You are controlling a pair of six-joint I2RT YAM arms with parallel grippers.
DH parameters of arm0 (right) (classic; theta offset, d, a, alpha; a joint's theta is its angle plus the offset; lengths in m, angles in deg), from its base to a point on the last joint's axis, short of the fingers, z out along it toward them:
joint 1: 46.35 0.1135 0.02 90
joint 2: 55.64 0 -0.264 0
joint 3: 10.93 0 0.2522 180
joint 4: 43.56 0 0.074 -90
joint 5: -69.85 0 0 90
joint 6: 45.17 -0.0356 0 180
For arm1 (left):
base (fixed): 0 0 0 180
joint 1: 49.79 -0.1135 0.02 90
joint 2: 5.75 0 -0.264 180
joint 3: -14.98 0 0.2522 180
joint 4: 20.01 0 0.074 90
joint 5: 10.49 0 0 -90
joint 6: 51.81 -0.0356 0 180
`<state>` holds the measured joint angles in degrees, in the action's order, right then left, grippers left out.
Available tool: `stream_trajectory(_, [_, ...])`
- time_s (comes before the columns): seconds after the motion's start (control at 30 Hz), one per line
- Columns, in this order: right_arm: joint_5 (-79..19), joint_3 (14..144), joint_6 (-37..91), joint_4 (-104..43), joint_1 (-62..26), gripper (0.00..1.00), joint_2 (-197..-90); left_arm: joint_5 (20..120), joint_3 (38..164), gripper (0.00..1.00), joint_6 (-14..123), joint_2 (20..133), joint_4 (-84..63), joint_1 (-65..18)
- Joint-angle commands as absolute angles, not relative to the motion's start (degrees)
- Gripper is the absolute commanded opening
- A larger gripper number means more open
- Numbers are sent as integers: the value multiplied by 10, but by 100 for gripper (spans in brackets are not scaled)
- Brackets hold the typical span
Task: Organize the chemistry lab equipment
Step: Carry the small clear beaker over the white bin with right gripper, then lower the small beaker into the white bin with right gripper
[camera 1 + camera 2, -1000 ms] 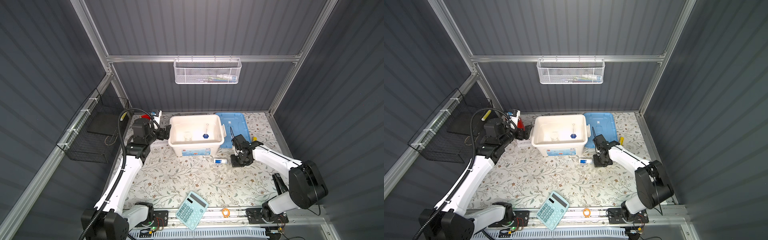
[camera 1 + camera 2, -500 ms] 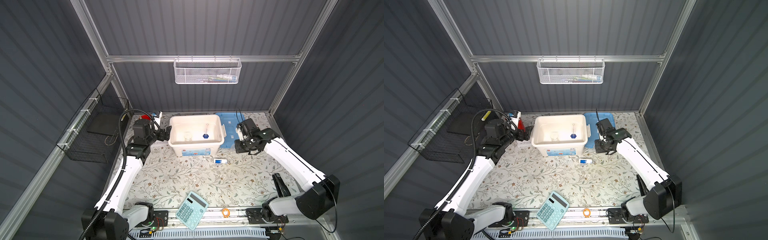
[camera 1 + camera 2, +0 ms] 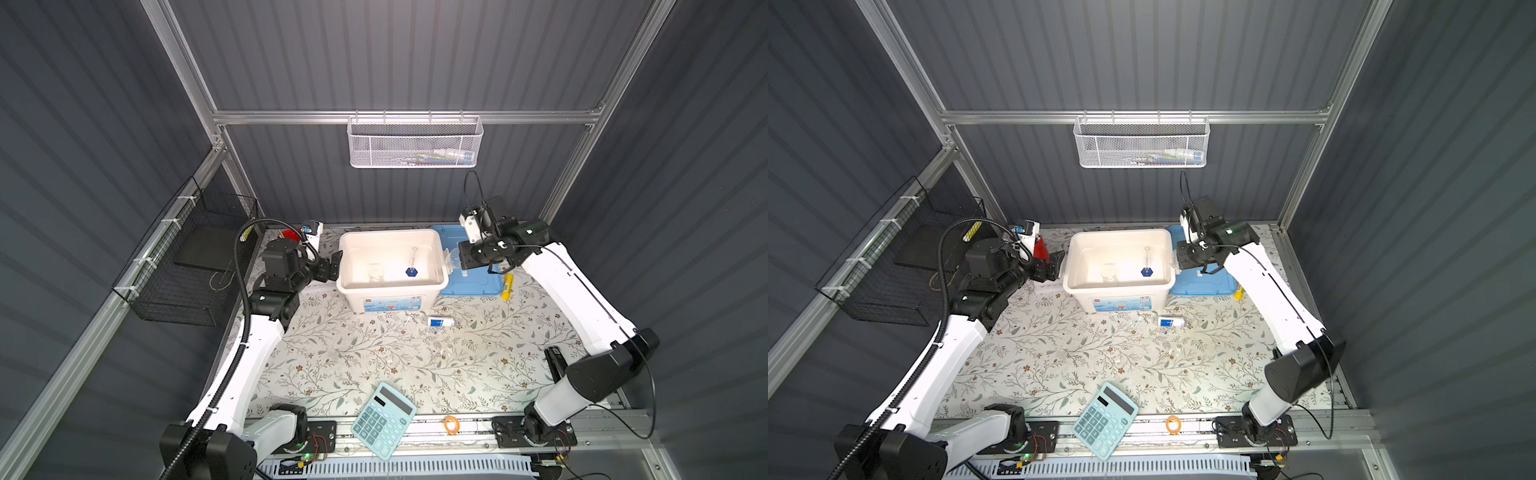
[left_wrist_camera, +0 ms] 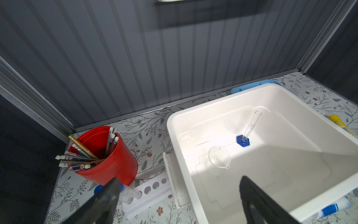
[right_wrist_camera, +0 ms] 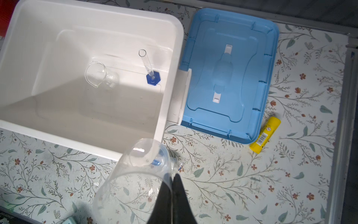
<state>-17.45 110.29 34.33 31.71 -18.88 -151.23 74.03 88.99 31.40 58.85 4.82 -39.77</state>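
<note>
Your right gripper (image 5: 173,177) has lifted from the table in front of the white bin (image 3: 365,297) to just beside the bin's right rim, clamped on the wall of the clear beaker (image 5: 133,174). Your left gripper (image 3: 333,266) stands open beside its left wall. Expect placement inside next.

bin (image 3: 392,289) floor mostly free, cylinder (image 3: 412,262) and beaker (image 3: 375,272) standing inside
</note>
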Motion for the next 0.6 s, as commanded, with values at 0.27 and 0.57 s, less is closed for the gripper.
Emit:
stream_trajectory(0.27, [-209,1330,394,376,-138,5,-1710,732,884,96,319,576,46,-401])
stream_trajectory(0.57, [-240,1384,423,401,-118,6,-1797,737,882,96,317,575,47,-401])
